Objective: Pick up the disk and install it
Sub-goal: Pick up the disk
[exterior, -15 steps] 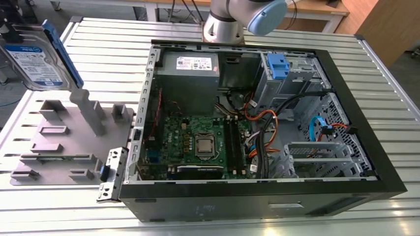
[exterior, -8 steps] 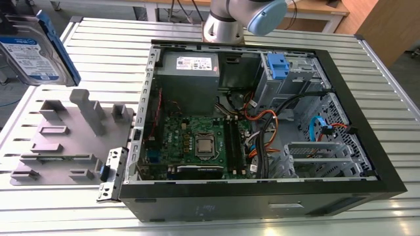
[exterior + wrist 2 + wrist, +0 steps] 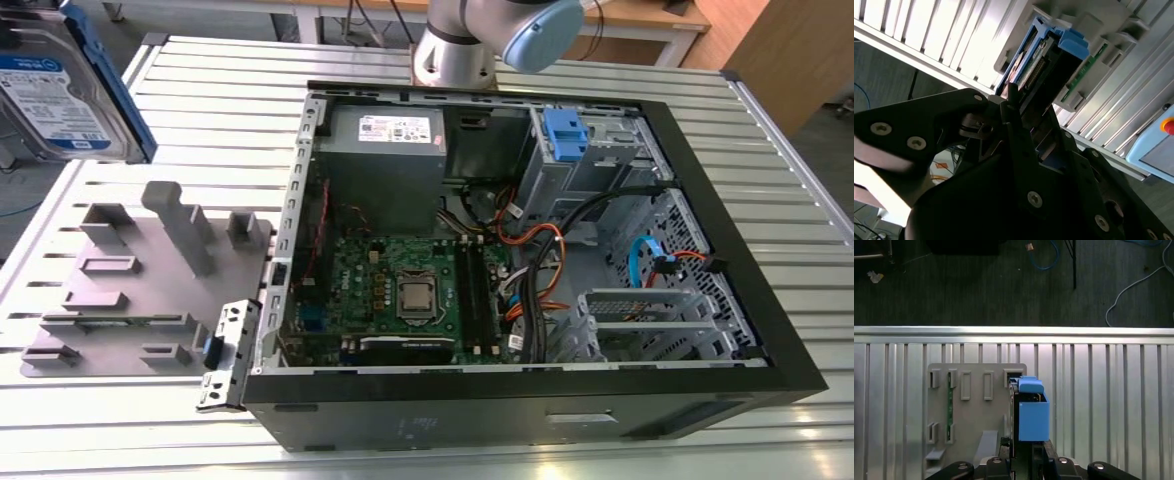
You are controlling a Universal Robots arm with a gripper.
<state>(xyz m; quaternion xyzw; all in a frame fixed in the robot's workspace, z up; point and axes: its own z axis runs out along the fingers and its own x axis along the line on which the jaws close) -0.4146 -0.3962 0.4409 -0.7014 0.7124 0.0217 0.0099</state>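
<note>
The jaws are closed on the disk [image 3: 1032, 415], gripping it by one end; in both wrist views a blue side rail faces the camera; in the exterior view the disk [image 3: 54, 85] hangs raised above the slatted desk [image 3: 220, 100] at the exterior view's far left, label showing; the first wrist view places it over one edge of the grey fixture [image 3: 974, 410] — not touching; the open computer case [image 3: 534, 400] sits well apart, toward the exterior view's right.
</note>
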